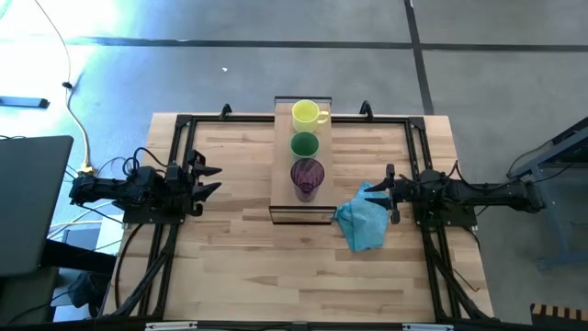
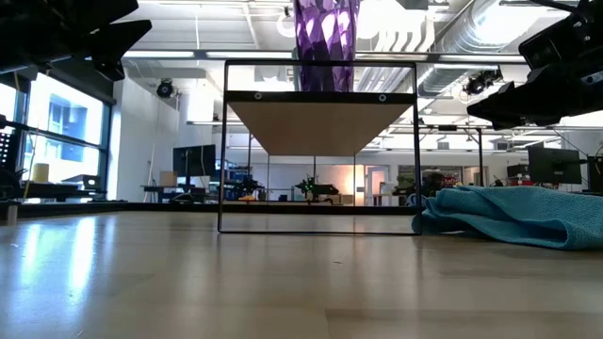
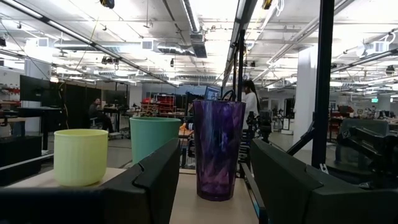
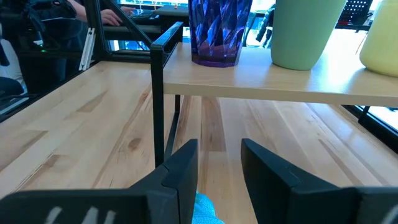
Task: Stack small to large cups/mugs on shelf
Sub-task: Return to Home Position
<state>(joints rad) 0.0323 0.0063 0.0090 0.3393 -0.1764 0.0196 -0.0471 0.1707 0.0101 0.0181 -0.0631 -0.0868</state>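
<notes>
1. The shelf [image 1: 286, 188] stands across the middle of the table [image 1: 239, 257], between the two arms. All three vessels stand on it in one row.
2. The mug [image 1: 306, 114] is at the far end, its handle turned toward the right arm's side. The cup [image 1: 305, 144] stands just beside it in the middle, and the tumbler [image 1: 307, 176] comes next, toward the near end. All are upright, and none sits inside another.
3. The left gripper [image 1: 211, 180] hovers over the left part of the table, well apart from the shelf and pointing at it. Its fingers are partly open and hold nothing.
4. In the left wrist view the tumbler shows in the gap between those fingers, but far beyond their tips. The cup and mug stand off to one side of it.
5. The right gripper [image 1: 390, 193] hovers over the right part of the table, also facing the shelf. Its fingers are parted by a narrower gap and are empty.
6. The cloth [image 1: 365, 223] lies crumpled on the table between the right gripper and the shelf's near corner. A bit of it shows just under the fingertips in the right wrist view.
7. From that view the shelf's edge and a dark leg lie ahead of the fingers. The vessels stand on top, higher than the fingers and clear of them.
</notes>
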